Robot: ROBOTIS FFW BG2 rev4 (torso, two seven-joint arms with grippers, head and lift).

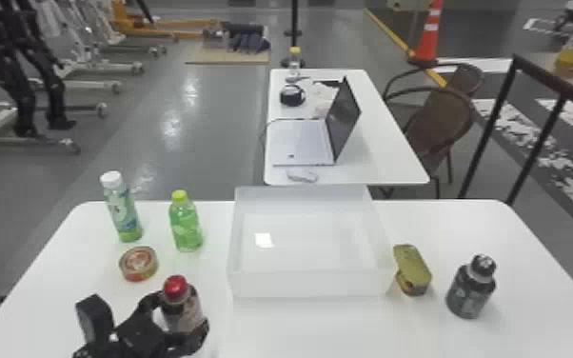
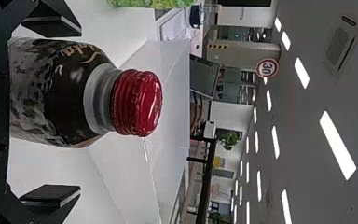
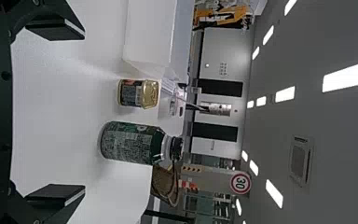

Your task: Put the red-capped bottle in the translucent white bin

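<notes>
Left pincer [image 2: 79, 111] stood open around the red-capped bottle [image 2: 65, 93], one finger on each side, no grip yet. Bottle was upright, nearer the left-hand finger; wider gap on the bin side. White bin [image 1: 304, 284] lay ahead and to the right of that pincer, on the surface [image 1: 338, 328].

Step in hand, as I judged it: the grasp. I wanted the pincer eased a touch left to centre the bottle, then both pads brought in evenly below the shoulder, so it wouldn't be shoved or tipped. After that, straight up until the base cleared the bin wall.

Head view gave me the bin's whole rim and floor; the left wrist view gave the uneven finger gap, hard to judge from above. Right wrist view gave the upright sides of the dark bottle [image 3: 126, 142] and small tin [image 3: 137, 93], beyond the right pincer [image 3: 84, 112], itself spread and holding nothing.
</notes>
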